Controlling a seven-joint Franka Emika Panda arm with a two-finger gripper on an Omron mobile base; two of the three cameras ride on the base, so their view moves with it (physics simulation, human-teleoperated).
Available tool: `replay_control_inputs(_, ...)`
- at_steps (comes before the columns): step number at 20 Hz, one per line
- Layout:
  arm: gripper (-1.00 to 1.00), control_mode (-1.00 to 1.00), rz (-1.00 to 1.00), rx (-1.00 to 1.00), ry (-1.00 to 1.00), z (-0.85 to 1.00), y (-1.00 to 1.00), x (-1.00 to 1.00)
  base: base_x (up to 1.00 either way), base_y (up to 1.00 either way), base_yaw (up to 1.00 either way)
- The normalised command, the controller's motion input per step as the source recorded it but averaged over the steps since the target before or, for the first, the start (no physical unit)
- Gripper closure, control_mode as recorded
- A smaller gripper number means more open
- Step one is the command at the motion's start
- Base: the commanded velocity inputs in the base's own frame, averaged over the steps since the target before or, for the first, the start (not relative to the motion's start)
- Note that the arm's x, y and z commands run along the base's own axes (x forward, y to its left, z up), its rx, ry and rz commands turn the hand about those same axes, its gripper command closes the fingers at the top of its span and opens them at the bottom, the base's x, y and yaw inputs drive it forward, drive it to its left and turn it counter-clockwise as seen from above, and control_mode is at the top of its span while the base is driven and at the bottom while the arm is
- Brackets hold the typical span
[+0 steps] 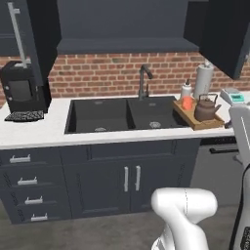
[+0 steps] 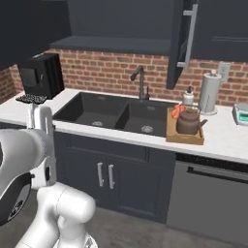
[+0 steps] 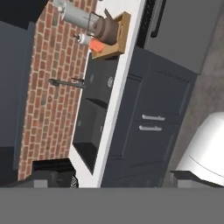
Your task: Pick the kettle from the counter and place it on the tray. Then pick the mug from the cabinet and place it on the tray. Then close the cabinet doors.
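Observation:
The dark brown kettle [image 1: 206, 108] [image 2: 188, 122] [image 3: 107, 27] stands on the wooden tray [image 1: 205, 124] [image 2: 184, 139] [image 3: 120, 41], to the right of the sink on the white counter [image 1: 34, 134] [image 2: 223, 138]. On the same tray, just behind the kettle, sits the orange-red mug [image 1: 187, 103] [image 2: 177, 111] [image 3: 97, 45]. Both doors [image 1: 29, 44] [image 2: 177, 43] of the upper cabinet [image 1: 127, 46] [image 2: 116, 43] stand swung open. My gripper [image 3: 111, 179] is open and empty, far back from the counter, looking at it sideways.
A black coffee machine [image 1: 22, 90] [image 2: 43, 75] stands at the counter's left end. The faucet [image 1: 143, 80] rises behind the black double sink [image 1: 102, 114]. A paper towel roll [image 1: 203, 80] [image 2: 210, 93], a soap bottle [image 1: 186, 89] and a scale [image 2: 241, 112] stand near the tray.

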Motion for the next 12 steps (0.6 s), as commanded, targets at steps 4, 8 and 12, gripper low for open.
replay_control_inputs(4,-1.0,1.0,0.0,0.0,0.0,0.0,0.0,0.0,0.54,0.34,0.0)
replay_control_inputs(8,-1.0,1.0,0.0,0.0,0.0,0.0,0.0,0.0,0.52,0.22,0.0)
replay_control_inputs(12,-1.0,1.0,0.0,0.0,0.0,0.0,0.0,0.0,0.5,0.3,0.0)
